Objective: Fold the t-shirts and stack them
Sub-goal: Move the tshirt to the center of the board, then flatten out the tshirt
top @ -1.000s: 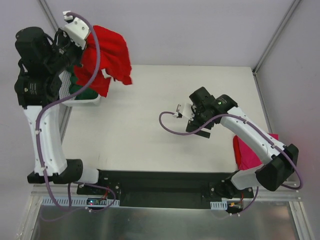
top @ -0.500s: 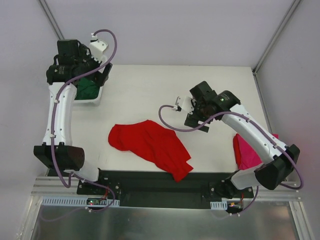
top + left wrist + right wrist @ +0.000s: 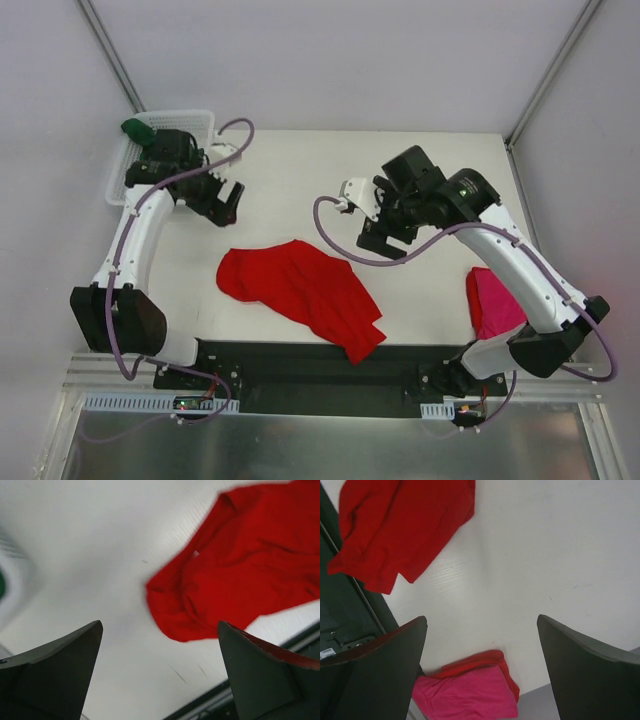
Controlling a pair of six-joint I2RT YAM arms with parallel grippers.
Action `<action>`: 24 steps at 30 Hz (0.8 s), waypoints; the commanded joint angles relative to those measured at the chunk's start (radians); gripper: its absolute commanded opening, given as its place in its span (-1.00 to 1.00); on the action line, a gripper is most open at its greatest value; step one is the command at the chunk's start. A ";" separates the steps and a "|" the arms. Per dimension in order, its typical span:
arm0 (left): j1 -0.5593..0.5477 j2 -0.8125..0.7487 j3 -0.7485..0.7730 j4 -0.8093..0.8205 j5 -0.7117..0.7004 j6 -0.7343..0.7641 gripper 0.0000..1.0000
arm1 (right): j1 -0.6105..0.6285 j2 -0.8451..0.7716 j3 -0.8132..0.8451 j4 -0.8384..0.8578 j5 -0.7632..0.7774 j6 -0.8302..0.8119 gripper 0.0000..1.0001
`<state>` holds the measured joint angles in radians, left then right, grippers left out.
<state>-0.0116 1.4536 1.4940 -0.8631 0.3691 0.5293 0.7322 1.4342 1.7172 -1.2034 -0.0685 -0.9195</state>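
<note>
Your red t-shirt (image 3: 300, 295) lies crumpled on the desk (image 3: 300, 180), near the front edge and between the two arms. Its long axis runs on a diagonal, from a rounded bunch at the near left to a narrower end at the near right. That right end reaches over the desk's front edge onto the black base rail (image 3: 300, 365). In the left wrist view the bunched end (image 3: 190, 605) sits ahead of the fingers (image 3: 55, 675), apart from them.

The left jaws are spread wide and grasp nothing. They hang over the desk on the left arm (image 3: 140, 230), between the white mesh basket (image 3: 195, 118) and the red t-shirt's left end. The right jaws are also released and empty. They hang on the right arm (image 3: 510, 255) above the desk, beyond the red t-shirt's right half. The right wrist view shows its fingers (image 3: 375, 670) well apart, with the magenta-pink t-shirt and some bare desk between them.

The magenta-pink t-shirt (image 3: 492, 303) rests as a compact pile at the desk's near right corner, close to the right edge and partly hidden by the right arm. A strip of red cloth (image 3: 480, 661) shows along one side of it; you cannot tell what that belongs to. The dark green t-shirt (image 3: 135, 128) sits in the basket at the far left corner, bunched against its far left rim.

Bare desk stretches from the red t-shirt to the far edge and across the far right.
</note>
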 commanded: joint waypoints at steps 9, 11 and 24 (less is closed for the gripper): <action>-0.209 -0.205 -0.483 0.091 -0.180 0.031 0.99 | 0.127 -0.093 -0.309 -0.078 -0.007 0.033 0.93; -0.211 -0.216 -0.512 0.111 -0.205 0.041 0.99 | 0.130 -0.133 -0.353 -0.044 -0.039 0.073 0.93; -0.208 -0.151 -0.591 0.213 -0.292 -0.002 0.99 | 0.318 -0.153 -0.663 0.233 -0.134 0.136 0.93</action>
<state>-0.2214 1.2629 0.8986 -0.7044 0.0971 0.5385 1.0100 1.2812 1.1023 -1.1362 -0.1730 -0.8078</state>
